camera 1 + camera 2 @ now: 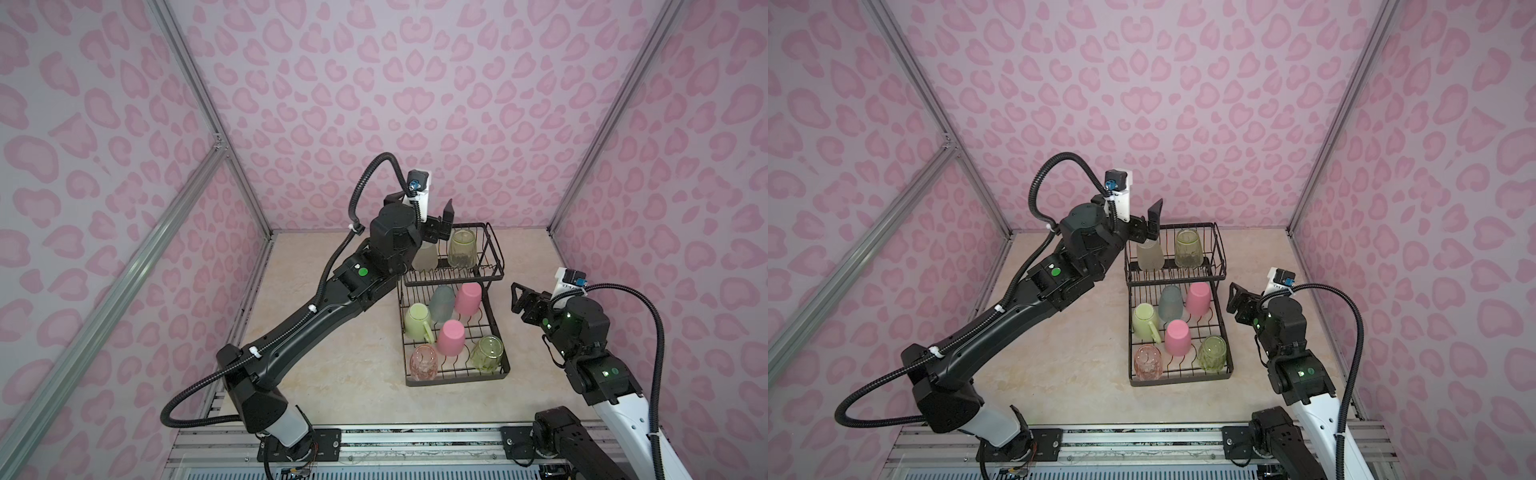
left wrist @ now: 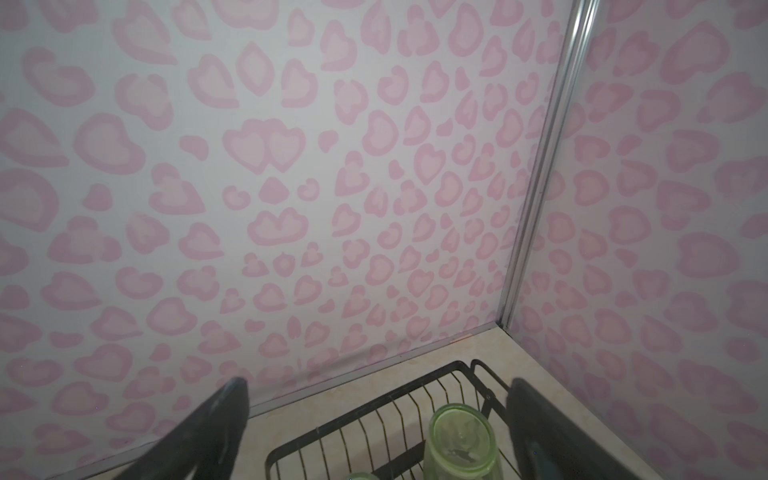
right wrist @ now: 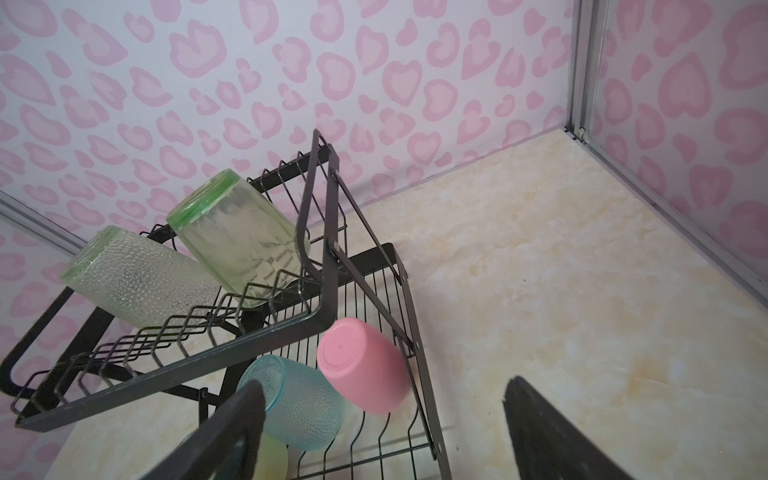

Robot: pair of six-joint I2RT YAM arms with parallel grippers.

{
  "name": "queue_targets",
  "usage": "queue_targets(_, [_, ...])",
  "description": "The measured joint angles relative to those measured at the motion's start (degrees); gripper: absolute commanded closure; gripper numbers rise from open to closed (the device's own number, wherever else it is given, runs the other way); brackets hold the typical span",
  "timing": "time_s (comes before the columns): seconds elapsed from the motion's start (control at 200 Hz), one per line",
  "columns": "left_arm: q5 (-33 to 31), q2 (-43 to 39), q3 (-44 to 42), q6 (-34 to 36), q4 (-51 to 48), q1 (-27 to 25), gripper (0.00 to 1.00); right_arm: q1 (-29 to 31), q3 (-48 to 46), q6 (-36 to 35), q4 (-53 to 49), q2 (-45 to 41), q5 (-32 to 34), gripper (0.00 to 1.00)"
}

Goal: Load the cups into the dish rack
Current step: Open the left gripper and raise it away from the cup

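Eight cups (image 1: pixel 451 336) in dish rack (image 1: pixel 457 380), apparently none left on desk (image 1: pixel 353 386); left end effector (image 1: pixel 444 224) and right end effector (image 1: pixel 517 299) spread wide, empty

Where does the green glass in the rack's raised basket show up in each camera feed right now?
In a top view: green glass inverted in the raised basket, right of the frosted tumbler.
In a top view: green glass, same corner of the basket.
Left wrist: between the open fingers of the left gripper, base up.
Right wrist: beside the frosted tumbler, on the tier over a pink tumbler; glass at.
Shared landmark: the basket's black wire rim.
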Motion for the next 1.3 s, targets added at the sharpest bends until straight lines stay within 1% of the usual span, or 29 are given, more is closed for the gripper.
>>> queue_targets(0.145, [-1.1, -6.5, -7.6, -1.0, -0.3, 3.3, 0.02, 0.0, 0.7, -1.5, 0.2, 0.5, 1.0, 0.10])
queue_targets(0.225, [-1.3, -10.2, -11.8, -1.9, -0.5, 6.4, 0.02, -0.1, 1.4, -2.4, 0.6, 0.8, 2.2, 0.10])
queue_targets(0.365, [-1.6, -17.0, -19.9, -4.8, -1.4, 13.6, 0.02, -1.5, 3.0, -4.4, 1.4, 2.6, 4.9, 0.09])
queue_targets(0.49, [-1.8, -22.6, -27.7, -7.0, -2.6, 19.9, 0.03, -5.4, 3.0, -4.9, 2.8, 3.8, 6.2, 0.09])
queue_targets(0.725, [-2.0, -29.7, -40.9, -11.8, -5.2, 34.6, 0.04, -13.0, -3.3, -3.6, 9.7, 8.8, 7.7, 0.09])
queue_targets(0.875, [-1.7, -30.0, -48.2, -14.9, -5.8, 45.0, 0.04, -16.3, -8.6, -2.0, 16.3, 13.6, 9.4, 0.09])
queue_targets(0.96, [-2.3, -29.4, -52.7, -16.4, -4.1, 48.5, 0.04, -17.1, -11.2, -1.8, 20.3, 16.1, 11.3, 0.10])
queue_targets(1.105, [-1.9, -26.1, -58.0, -18.3, 0.2, 51.1, 0.04, -17.2, -14.8, -3.5, 29.5, 21.4, 14.9, 0.10])
queue_targets(1.3, [1.1, -20.0, -62.9, -18.7, 9.8, 51.3, 0.04, -17.4, -17.1, -6.9, 39.7, 29.2, 18.1, 0.10])
